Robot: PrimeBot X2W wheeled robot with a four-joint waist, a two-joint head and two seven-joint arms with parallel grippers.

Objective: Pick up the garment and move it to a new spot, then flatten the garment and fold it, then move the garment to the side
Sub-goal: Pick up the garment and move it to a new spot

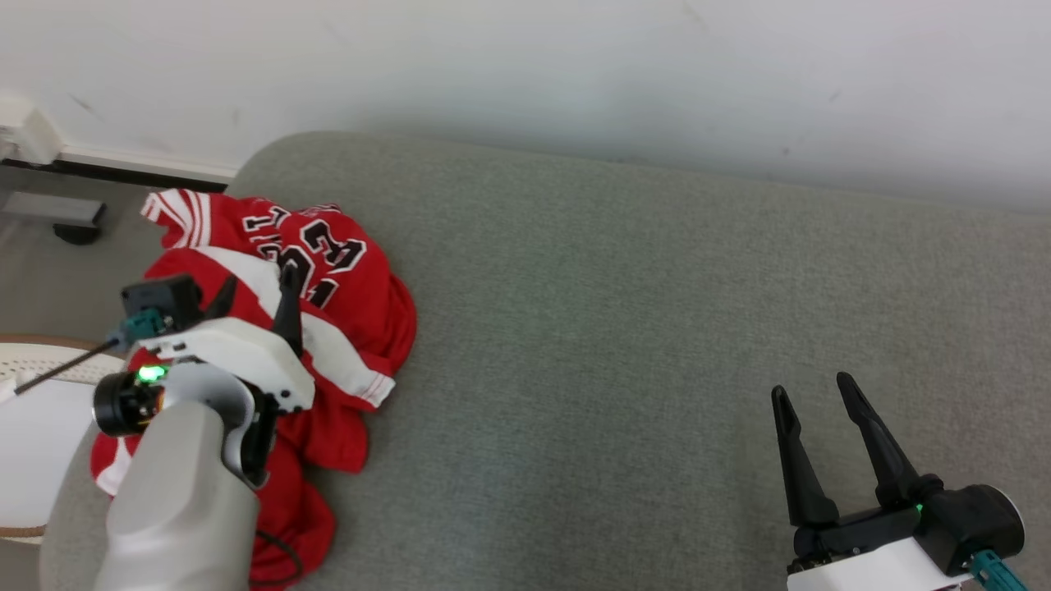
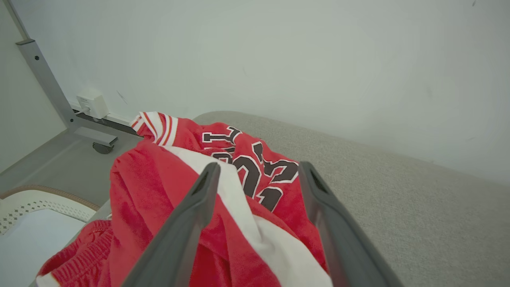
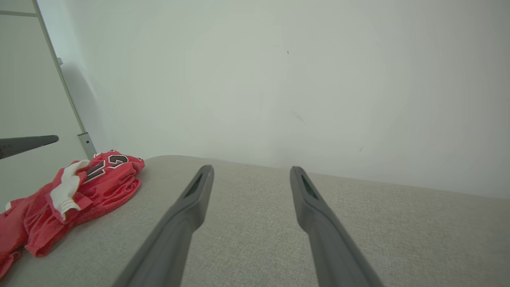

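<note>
The garment (image 1: 345,271) is a red jersey with white bands and black numbers, lying crumpled at the left end of the grey cushioned surface (image 1: 657,328). My left gripper (image 1: 254,287) hovers over the heap, open, its two dark fingers astride a white band with nothing pinched. In the left wrist view the garment (image 2: 159,187) lies just under and beyond the open left gripper (image 2: 259,169). My right gripper (image 1: 813,390) stands open at the lower right, far from the cloth. The right wrist view has the garment (image 3: 107,179) at far left and the right gripper (image 3: 251,171) over bare cushion.
A white wall (image 1: 575,74) runs behind the cushion. Left of the cushion are the floor, a grey metal frame foot (image 2: 95,137) and a white basket with a brown rim (image 1: 41,361). The cushion's left edge is rounded, and part of the garment hangs over it.
</note>
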